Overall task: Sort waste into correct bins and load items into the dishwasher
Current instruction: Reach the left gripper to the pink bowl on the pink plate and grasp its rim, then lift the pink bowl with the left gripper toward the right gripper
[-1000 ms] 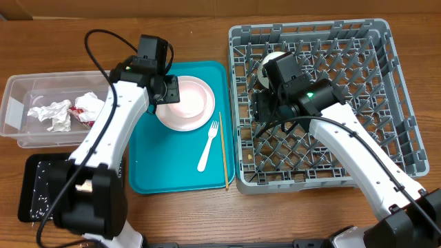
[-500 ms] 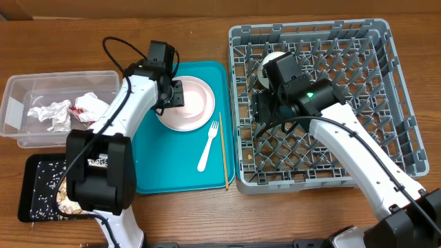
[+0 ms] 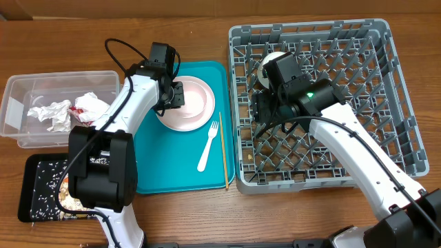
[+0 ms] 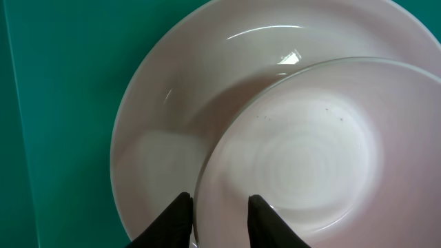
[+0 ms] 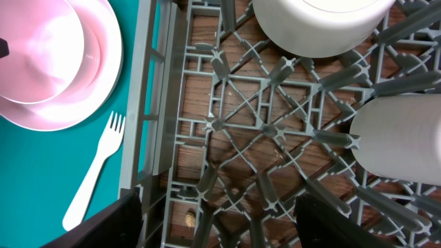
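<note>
A pink bowl sits on a pink plate on the teal tray. My left gripper is open at their left edge. In the left wrist view its fingers straddle the rim of the bowl, one outside over the plate, one inside. My right gripper is open and empty over the grey dish rack, wide apart in its wrist view. A white bowl and a white cup stand in the rack. A white fork and a chopstick lie on the tray.
The teal tray lies between the rack and a clear tub holding a white napkin and a red wrapper. A black tray with rice sits front left. A small scrap lies under the rack grid.
My left gripper has moved down onto the left edge of the pink plate and bowl, then stayed there. The right arm has not moved.
</note>
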You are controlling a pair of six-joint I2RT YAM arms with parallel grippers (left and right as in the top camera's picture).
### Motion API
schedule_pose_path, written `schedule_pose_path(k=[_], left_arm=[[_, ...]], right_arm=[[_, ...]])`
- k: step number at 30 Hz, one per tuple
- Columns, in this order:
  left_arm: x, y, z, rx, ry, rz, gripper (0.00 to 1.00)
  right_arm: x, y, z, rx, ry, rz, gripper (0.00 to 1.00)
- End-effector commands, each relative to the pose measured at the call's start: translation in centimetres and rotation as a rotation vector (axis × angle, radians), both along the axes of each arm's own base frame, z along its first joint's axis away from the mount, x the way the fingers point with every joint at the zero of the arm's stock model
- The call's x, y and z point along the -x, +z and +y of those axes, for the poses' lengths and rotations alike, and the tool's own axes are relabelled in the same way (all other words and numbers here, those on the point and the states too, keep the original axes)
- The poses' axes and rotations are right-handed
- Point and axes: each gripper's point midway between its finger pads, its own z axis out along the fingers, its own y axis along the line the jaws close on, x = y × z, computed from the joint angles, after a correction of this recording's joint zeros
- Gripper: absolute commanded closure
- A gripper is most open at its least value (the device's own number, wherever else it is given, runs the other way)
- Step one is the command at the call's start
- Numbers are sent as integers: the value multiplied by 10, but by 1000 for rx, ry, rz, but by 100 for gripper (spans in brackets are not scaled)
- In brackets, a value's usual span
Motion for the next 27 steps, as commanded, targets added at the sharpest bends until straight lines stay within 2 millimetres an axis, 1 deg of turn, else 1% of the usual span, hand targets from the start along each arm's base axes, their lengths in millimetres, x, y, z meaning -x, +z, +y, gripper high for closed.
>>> schedule_pose_path(k=[1, 8, 16, 18, 19, 21, 23, 25, 27], left_arm=[[0, -3, -2, 10, 7, 8, 75], [0, -3, -2, 9, 7, 9, 74], [4, -9, -1, 7, 7, 17, 74], [4, -9, -1, 8, 7, 16, 80], [3, -9, -1, 8, 8, 14, 87], [3, -9, 0, 8, 8, 12, 96], [2, -7, 1, 2, 10, 6, 96], [-2, 1, 0, -1, -1, -11, 96], [-5, 14, 0, 0, -4, -23, 96]], right_arm=[[-4, 14, 0, -14, -10, -38, 26], [-4, 14, 0, -14, -10, -38, 26], [-4, 14, 0, -14, -10, -38, 26], [-4, 13, 0, -13, -10, -37, 26], [-4, 14, 0, -14, -10, -38, 26], [-4, 14, 0, -14, -10, -38, 26], [-4, 14, 0, -13, -9, -39, 26], [-5, 14, 0, -12, -6, -41, 25], [-7, 15, -1, -9, -11, -54, 26]])
